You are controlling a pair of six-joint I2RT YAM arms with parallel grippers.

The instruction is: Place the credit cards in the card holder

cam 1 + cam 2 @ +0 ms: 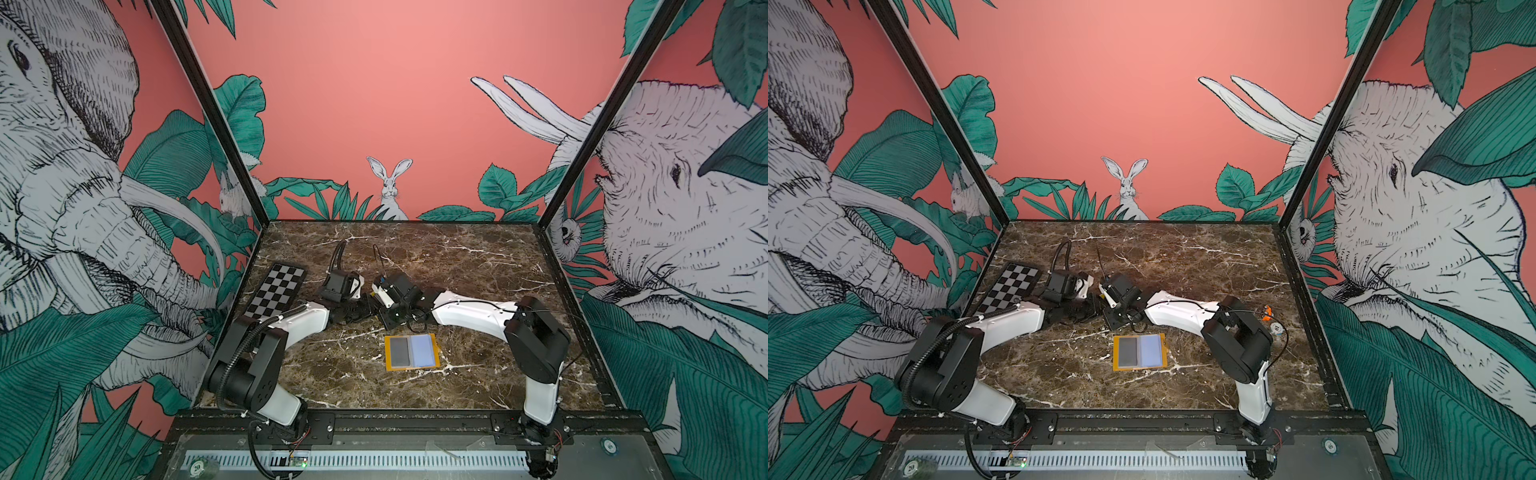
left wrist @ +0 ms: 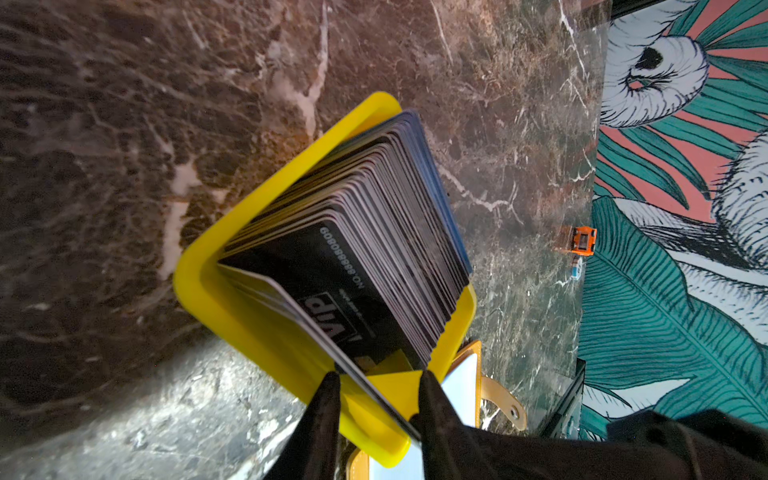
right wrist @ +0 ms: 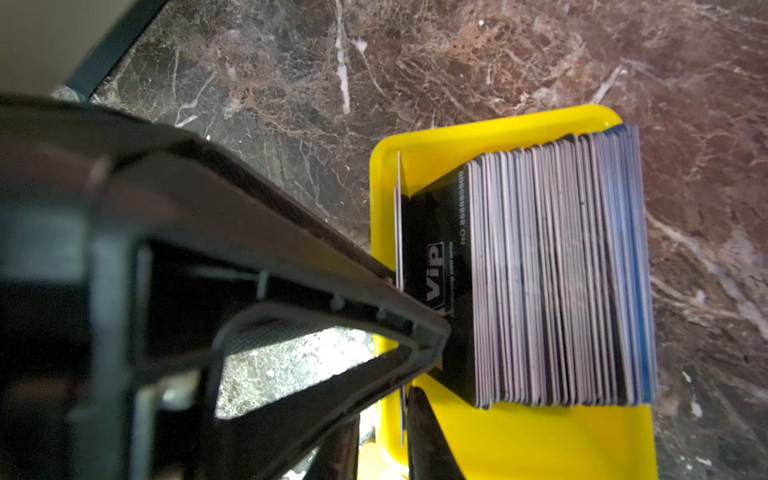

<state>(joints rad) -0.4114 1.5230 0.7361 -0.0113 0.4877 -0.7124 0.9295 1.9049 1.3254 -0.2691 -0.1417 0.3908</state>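
Left gripper (image 2: 380,378) and right gripper (image 3: 384,405), jaws slightly apart, straddle one grey card (image 2: 270,286) leaning off black VIP credit cards (image 2: 374,232) in yellow plastic tray (image 2: 199,282); orange-yellow folding card holder (image 1: 387,353) open toward the front edge of the counter (image 1: 457,266)

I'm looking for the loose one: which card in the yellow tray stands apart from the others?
The end card, grey back outward: it splays away from the stack, baring the VIP face behind it. The rest stand packed together in the tray.

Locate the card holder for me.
In both top views the card holder lies open on the marble table, right of the checkerboard plate and nearer the front; the left wrist view shows the yellow tray beside it.
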